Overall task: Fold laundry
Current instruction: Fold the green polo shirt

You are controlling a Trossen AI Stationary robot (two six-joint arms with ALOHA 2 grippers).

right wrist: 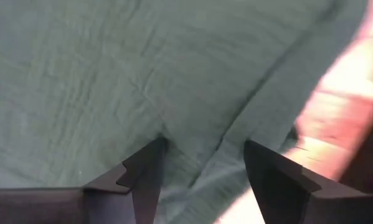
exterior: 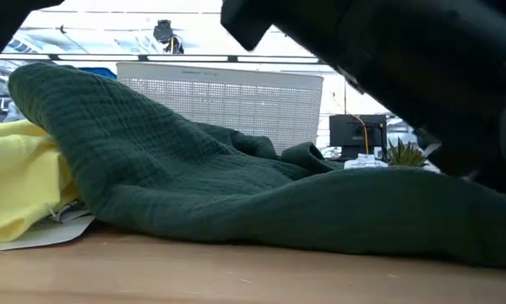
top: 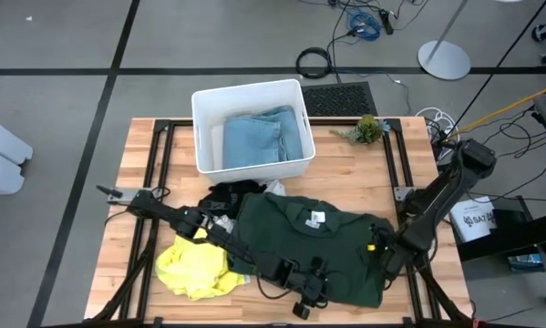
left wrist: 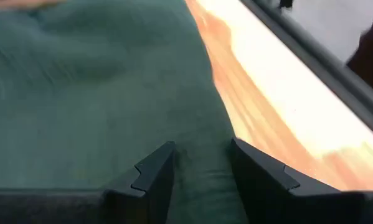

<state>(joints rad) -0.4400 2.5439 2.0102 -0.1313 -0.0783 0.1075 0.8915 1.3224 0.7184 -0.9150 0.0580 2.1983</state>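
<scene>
A dark green shirt (top: 314, 241) lies spread on the wooden table (top: 345, 169), its collar tag up. At the shirt's near edge my left gripper (left wrist: 202, 155) stands open, with a strip of green cloth (left wrist: 202, 186) showing between its fingers. My right gripper (right wrist: 202, 155) is open over the shirt's right edge (top: 379, 248), pointing down. A bright yellow garment (top: 195, 269) is heaped at the near left under my left arm. A black one (top: 231, 193) and a white patterned one (top: 220, 221) lie beside it. The light blue one (top: 263, 137) lies in the bin. My left gripper comes slanting down at the shirt's near edge, with its fingers (left wrist: 155, 171) on either side of a cloth strip; whether they touch it I cannot tell. My right gripper has its fingertips (right wrist: 152, 152) at the cloth near a seam (right wrist: 230, 134); touch or a small gap, I cannot tell.
A white plastic bin (top: 204, 137) stands at the table's far middle, and a small green plant (top: 368, 129) at the far right. Black frame rails (top: 159, 164) run along the table's sides. Bare wood shows to the right of the shirt (left wrist: 267, 118).
</scene>
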